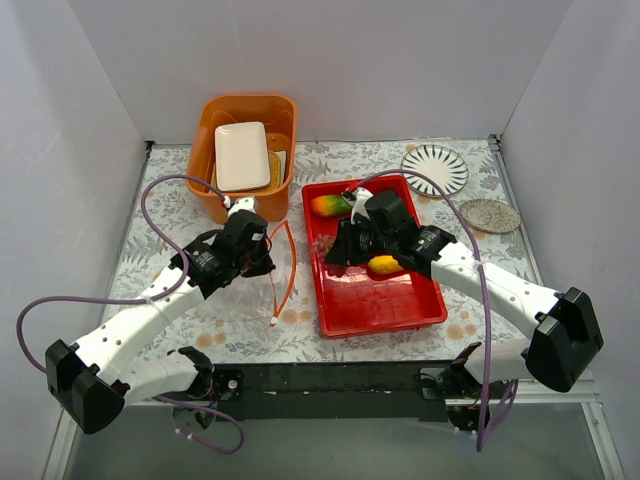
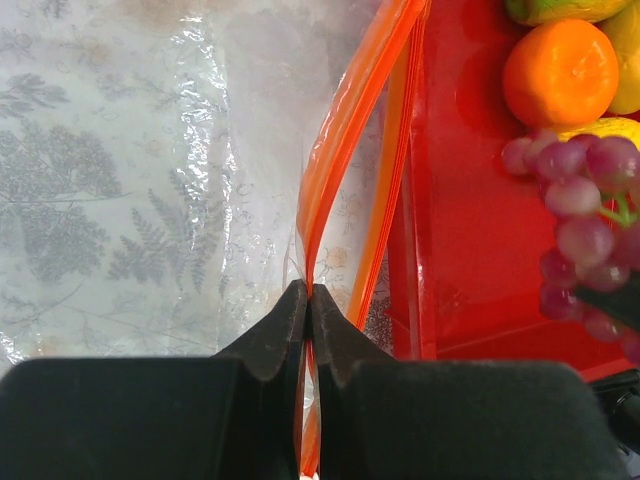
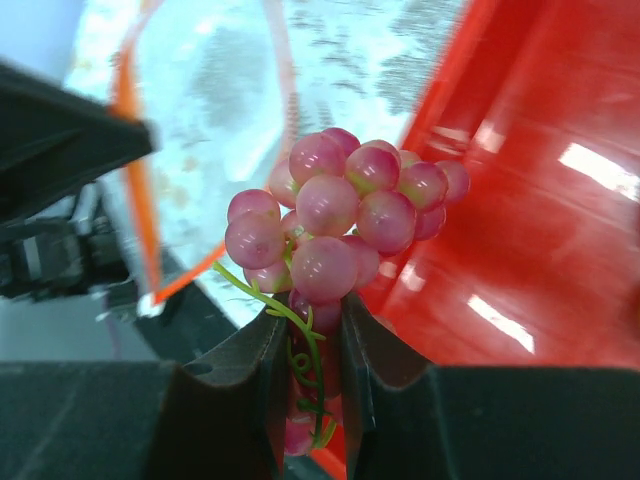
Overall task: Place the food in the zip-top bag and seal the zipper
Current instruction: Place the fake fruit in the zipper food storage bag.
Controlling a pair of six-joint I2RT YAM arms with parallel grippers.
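Top external shows the zip-top bag (image 1: 240, 305) held up by its rim above the patterned tabletop (image 1: 330, 160) just left of the red tray (image 1: 385, 322), its zipper (image 1: 292, 262) arching up on the tray side. My left end effector (image 1: 268, 264) is at that strip; my right end effector (image 1: 340, 250) hangs over the tray's left part, a mango (image 1: 328, 206) beyond it at the far end. White walls (image 1: 60, 100) close in on three sides and an orange bin (image 1: 250, 110) stands at the back, left of centre.

Left wrist: the fingers (image 2: 275, 330) are pressed together on one lip of the zipper, the mouth gaping. I judge the film thin, limp and slippery, so the stiffer strip is the place to hold.

Right wrist: the jaws pinch the grape bunch (image 3: 340, 220) by its stem end, the bag mouth beyond it. It looks light, knobbly and bendy; I'd grip low on the stem.
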